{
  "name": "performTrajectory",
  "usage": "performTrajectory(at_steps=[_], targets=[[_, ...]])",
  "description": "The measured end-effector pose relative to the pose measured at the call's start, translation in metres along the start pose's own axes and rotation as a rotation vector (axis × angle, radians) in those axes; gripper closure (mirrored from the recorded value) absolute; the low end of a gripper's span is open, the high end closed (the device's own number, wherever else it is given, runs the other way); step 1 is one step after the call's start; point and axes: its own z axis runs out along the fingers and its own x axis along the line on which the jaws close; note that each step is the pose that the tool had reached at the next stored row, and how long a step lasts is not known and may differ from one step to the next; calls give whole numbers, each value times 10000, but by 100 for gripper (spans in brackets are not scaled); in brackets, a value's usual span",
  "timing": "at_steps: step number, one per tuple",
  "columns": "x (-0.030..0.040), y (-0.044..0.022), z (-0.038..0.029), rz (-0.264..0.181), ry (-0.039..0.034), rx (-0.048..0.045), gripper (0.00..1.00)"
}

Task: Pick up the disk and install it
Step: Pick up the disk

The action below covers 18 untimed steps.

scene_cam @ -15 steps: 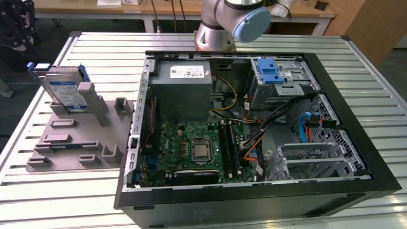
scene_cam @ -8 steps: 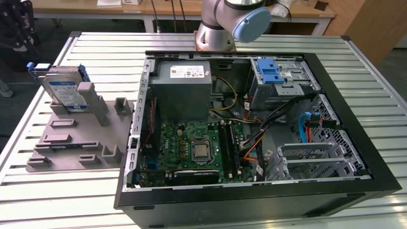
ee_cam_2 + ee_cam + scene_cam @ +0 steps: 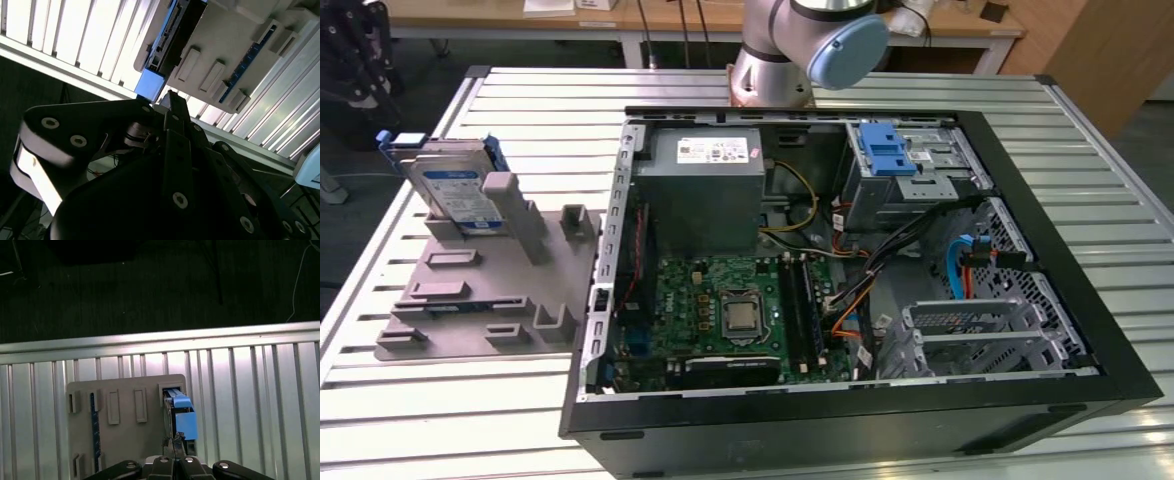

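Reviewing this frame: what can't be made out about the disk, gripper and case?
1. Whether the gripper touches the disk: first wrist view, the gripper's own body covers the gap.
2. The disk's lower part: exterior view, the grey fixture hides it.
3. Inside the silver cage: exterior view, its top and blue latch cover it.

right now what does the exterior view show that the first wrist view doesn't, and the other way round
Exterior view: the open computer case with its motherboard, the grey power-supply box, the metal cage with a blue latch, and the arm's base.

First wrist view: the pincer close to the disk, which is seen edge-on with its blue rail, and the dark floor beyond the table's edge.

Both: the disk standing upright in the grey holder on the slatted table.
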Motion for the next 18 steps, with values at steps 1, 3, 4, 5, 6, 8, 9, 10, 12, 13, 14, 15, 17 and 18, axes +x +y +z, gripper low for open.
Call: performTrajectory(at_steps=[1, 3, 4, 5, 6, 8, 9, 10, 12, 13, 14, 15, 17, 18], targets=[[0, 0, 0, 0, -1, 0, 89], [0, 0, 1, 0, -1, 1, 89], [0, 1, 2, -1, 1, 2, 89], [-5, 3, 7, 1, 5, 8, 83], [-11, 6, 13, 1, 17, 16, 83], [-30, 11, 38, 1, 57, 47, 71], [-41, 14, 51, 1, 78, 66, 71], [-49, 18, 67, 2, 89, 89, 65], [-64, 30, 102, 2, 98, 128, 59], [-69, 38, 117, -4, 101, 150, 53], [-73, 44, 131, -26, 101, 174, 48], [-75, 45, 143, -71, 103, 193, 48], [-79, 46, 171, -201, 105, 220, 42], [-83, 47, 189, -263, 105, 231, 42]])
